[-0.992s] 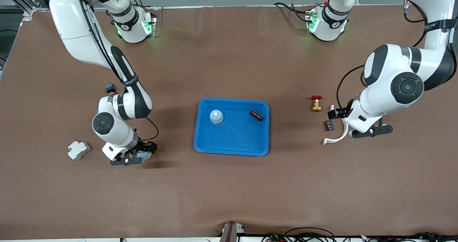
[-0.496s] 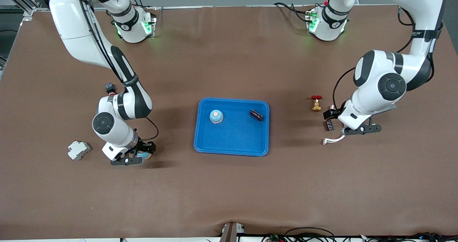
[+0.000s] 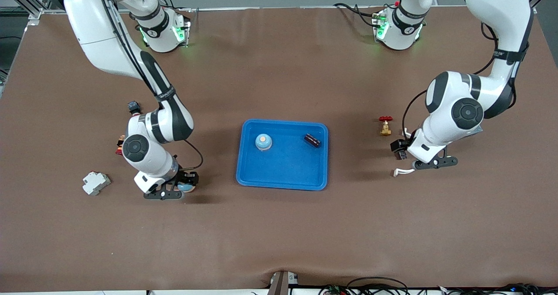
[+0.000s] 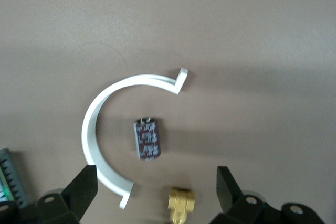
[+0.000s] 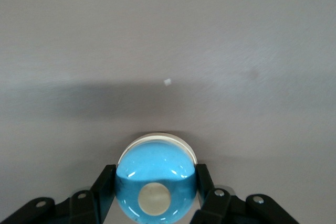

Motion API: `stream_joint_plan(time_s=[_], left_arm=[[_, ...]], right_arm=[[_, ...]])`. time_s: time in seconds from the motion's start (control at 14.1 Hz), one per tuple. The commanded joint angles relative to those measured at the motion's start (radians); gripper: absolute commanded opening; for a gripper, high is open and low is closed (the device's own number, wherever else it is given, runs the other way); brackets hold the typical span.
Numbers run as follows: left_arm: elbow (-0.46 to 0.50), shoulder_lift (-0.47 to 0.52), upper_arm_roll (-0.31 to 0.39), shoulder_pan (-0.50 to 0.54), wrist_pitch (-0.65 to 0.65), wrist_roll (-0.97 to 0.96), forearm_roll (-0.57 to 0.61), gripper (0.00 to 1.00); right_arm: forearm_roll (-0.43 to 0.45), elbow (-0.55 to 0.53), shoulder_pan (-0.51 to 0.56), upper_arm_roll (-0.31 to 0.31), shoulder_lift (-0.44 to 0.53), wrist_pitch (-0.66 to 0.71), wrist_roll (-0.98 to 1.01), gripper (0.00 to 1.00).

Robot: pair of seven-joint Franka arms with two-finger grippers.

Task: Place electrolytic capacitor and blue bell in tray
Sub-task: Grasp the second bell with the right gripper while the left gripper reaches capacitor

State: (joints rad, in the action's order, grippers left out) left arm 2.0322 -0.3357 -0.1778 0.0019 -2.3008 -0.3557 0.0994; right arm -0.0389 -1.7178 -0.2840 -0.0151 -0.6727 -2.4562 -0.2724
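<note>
The right tool (image 5: 152, 203) grips a blue bell (image 5: 156, 183) above the surface, toward the right arm's end from the tray (image 3: 282, 179). The left tool (image 4: 155, 192) hangs open over an electrolytic capacitor (image 4: 147, 139) beside a white clip (image 4: 107, 137). Closing there risks snagging that clip; the rounded bell could slip.

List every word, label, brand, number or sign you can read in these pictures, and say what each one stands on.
No text can be read with certainty.
Capacitor under the left gripper: light print on its dark sleeve, too blurred to read.
Left arm's black band: white lettering, too small to read.
Right arm's black band: white lettering, too small to read.
Blue bell in the right gripper, blue bell in the tray and tray: no markings visible.
</note>
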Motion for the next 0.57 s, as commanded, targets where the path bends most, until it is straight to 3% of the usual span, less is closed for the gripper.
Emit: stream_joint_plan(time_s=[0.0, 0.5], left_arm=[[-0.004, -0.055, 0.000, 0.009, -0.066, -0.061, 0.026, 1.00], [-0.015, -0.115, 0.000, 0.030, -0.098, -0.155, 0.026, 1.00]], right_arm=[[-0.007, 0.035, -0.050, 0.003, 0.044, 0.098, -0.141, 0.00], [-0.007, 0.087, -0.211, 0.003, 0.033, 0.097, -0.502, 0.00]])
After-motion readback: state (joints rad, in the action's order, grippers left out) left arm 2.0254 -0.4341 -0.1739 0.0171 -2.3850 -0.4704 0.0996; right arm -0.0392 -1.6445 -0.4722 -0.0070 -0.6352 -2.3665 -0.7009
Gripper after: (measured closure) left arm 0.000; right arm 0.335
